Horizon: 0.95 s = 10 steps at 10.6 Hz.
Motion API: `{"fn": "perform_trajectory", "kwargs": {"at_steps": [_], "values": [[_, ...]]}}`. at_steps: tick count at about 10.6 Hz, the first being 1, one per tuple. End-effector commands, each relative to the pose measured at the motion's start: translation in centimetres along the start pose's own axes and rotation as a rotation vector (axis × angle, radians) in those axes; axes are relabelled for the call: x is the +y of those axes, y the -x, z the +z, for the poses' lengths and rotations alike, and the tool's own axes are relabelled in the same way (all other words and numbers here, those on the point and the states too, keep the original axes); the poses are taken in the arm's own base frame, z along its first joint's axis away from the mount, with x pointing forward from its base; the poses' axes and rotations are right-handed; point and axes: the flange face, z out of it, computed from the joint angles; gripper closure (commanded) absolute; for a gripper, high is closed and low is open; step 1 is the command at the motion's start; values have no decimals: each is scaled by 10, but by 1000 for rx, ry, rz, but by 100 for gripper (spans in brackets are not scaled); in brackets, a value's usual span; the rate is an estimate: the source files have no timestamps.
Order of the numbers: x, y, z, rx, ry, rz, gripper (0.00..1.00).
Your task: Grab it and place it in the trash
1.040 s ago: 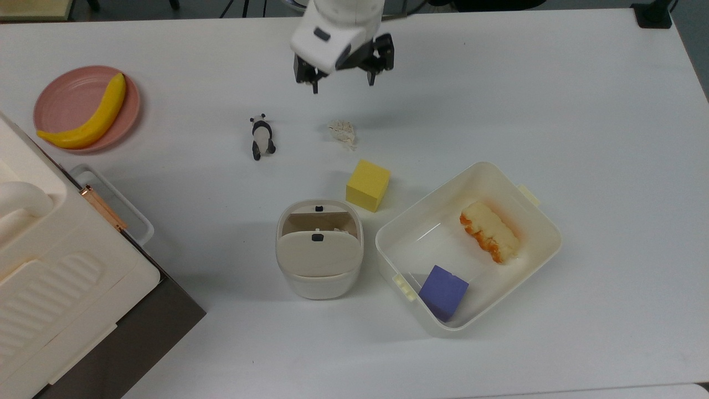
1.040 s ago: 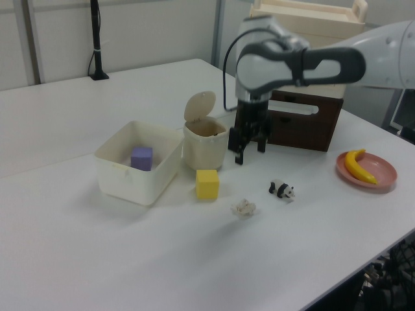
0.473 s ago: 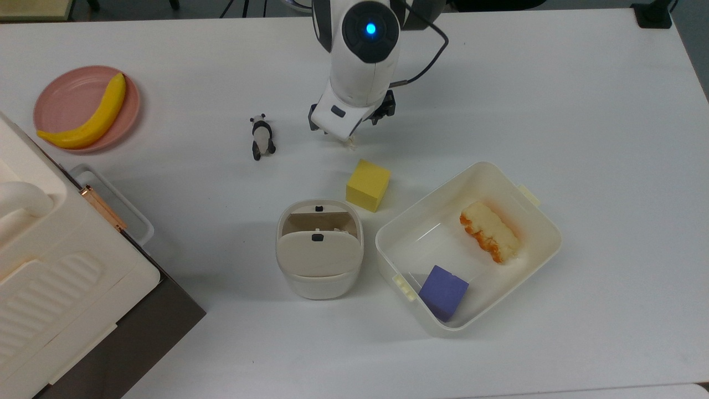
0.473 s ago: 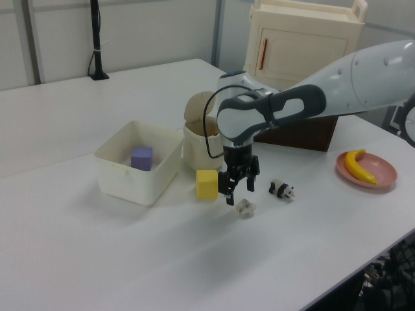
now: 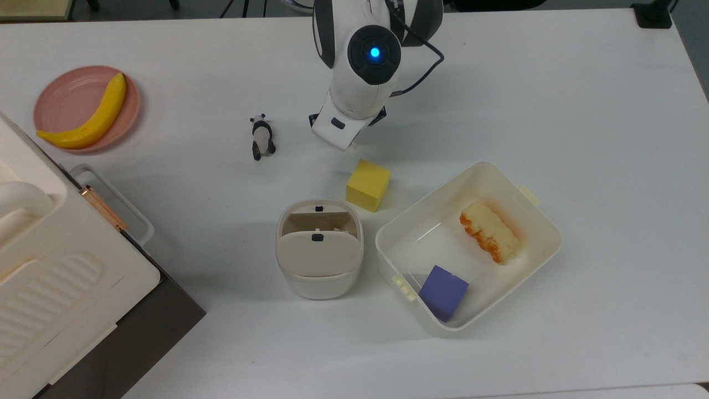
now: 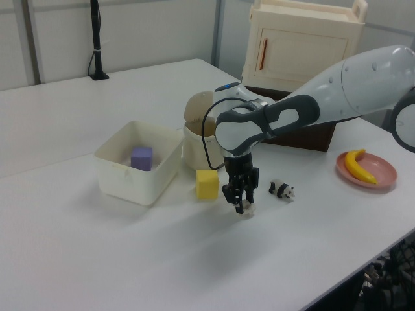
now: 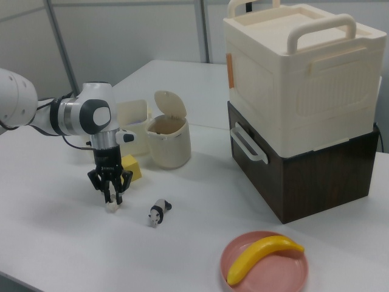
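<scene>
The crumpled off-white paper wad point(image 6: 248, 209) point(image 7: 111, 207) lies on the white table between the yellow cube point(image 6: 207, 184) and the panda figurine point(image 6: 281, 190). My gripper point(image 6: 241, 205) point(image 7: 112, 200) points straight down with its fingers drawn in against the wad's two sides, at table height. In the top view the arm's wrist point(image 5: 348, 124) covers the wad. The trash point(image 5: 319, 249) point(image 6: 202, 141) point(image 7: 167, 141) stands beyond the cube with its flap lid tipped up and its brownish inside showing.
A white tub point(image 5: 388, 235) holding a purple cube point(image 5: 443, 292) and an orange-and-white sponge point(image 5: 490, 231) sits beside the trash. A pink plate point(image 5: 63, 97) with a banana point(image 5: 91, 119) lies at the top view's left, above a cream-and-brown cabinet point(image 5: 61, 277).
The arm came down from above the table onto the wad. The fingers, wide apart half a second ago, have drawn in around it.
</scene>
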Motion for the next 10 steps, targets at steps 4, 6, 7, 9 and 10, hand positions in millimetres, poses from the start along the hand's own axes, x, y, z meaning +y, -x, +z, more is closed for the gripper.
{"fn": "perform_trajectory", "kwargs": {"at_steps": [4, 6, 7, 9, 10], "values": [[5, -1, -37, 73, 23, 18, 87], [19, -6, -82, 163, 27, 41, 87], [35, -9, -110, 221, 25, 69, 87], [63, -10, -167, 344, 26, 118, 86], [77, -9, -185, 385, 29, 142, 82]]}}
